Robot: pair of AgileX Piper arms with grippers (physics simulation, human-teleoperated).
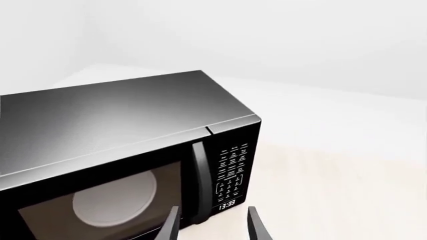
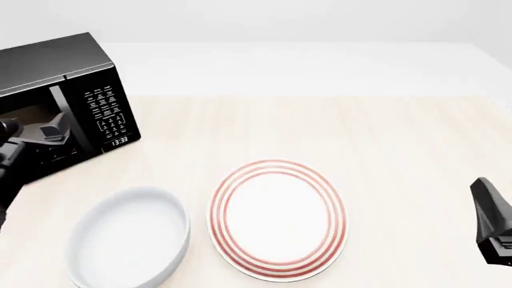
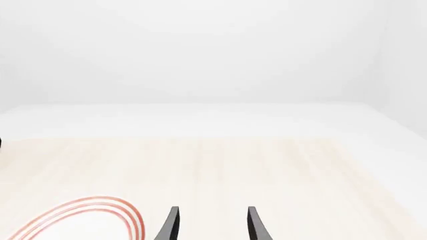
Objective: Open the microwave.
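The microwave (image 2: 48, 66) is a black box at the far left of the table, its door shut. In the left wrist view its dark glass door (image 1: 100, 200) shows a white turntable behind it, with the vertical grey handle (image 1: 199, 180) and the keypad (image 1: 232, 172) beside it. My left gripper (image 1: 212, 225) is open, and the handle's lower end lies just beyond the gap between its fingers. In the front view the left gripper (image 2: 56, 129) sits right in front of the door. My right gripper (image 3: 212, 225) is open over bare table near the right edge.
A white bowl (image 2: 128, 240) stands at the front left. Next to it lies a white plate with red rings (image 2: 277, 219), whose rim also shows in the right wrist view as a red-ringed plate (image 3: 80, 217). The right arm (image 2: 494, 222) rests at the front right.
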